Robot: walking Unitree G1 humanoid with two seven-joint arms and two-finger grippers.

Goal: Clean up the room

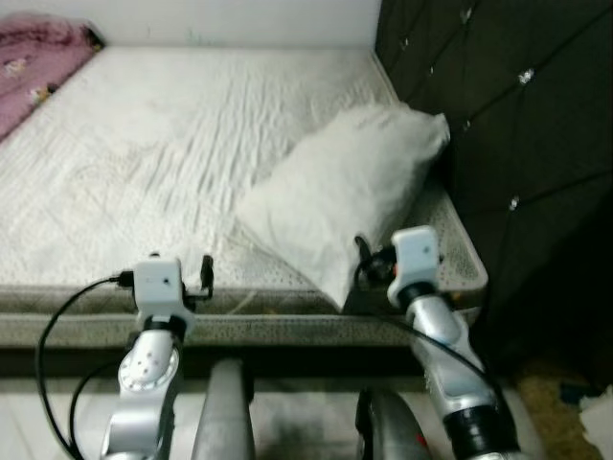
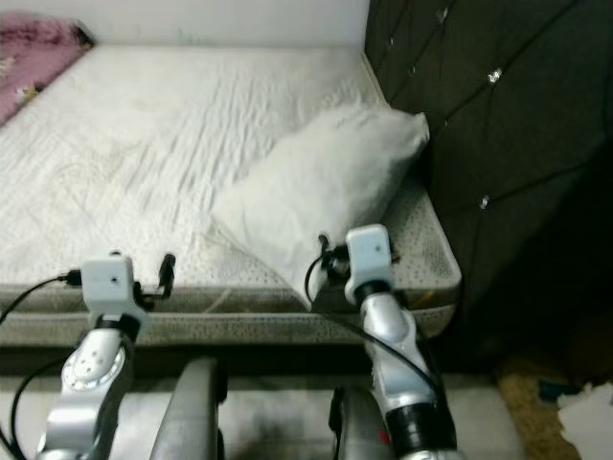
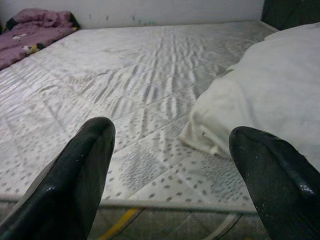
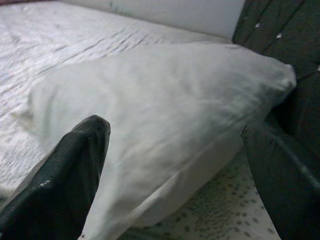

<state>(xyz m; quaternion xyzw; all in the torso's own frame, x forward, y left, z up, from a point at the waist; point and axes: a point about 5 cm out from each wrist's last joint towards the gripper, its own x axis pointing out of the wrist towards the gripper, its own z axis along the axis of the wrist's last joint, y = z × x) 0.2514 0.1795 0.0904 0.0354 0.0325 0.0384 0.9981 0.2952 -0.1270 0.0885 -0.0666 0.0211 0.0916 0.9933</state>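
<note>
A white pillow point(image 1: 345, 192) lies tilted on the bare white mattress point(image 1: 144, 144), its far end against the dark headboard. My right gripper point(image 4: 174, 127) is open at the pillow's near corner by the bed's front edge, one finger on each side of the pillow's bulk, with nothing clamped. In the left eye view the right gripper point(image 1: 369, 259) sits just right of and slightly above that corner. My left gripper point(image 3: 170, 130) is open too, hovering over the mattress's front edge to the left of the pillow, with its fingers point(image 1: 206, 272) apart from it.
A dark tufted headboard point(image 1: 508, 115) walls the right side. A purple blanket point(image 1: 34, 67) is bunched at the bed's far left corner. Papers and clutter point(image 1: 596, 417) lie on the floor at lower right. The bed's front rail point(image 1: 287, 331) runs across just ahead of me.
</note>
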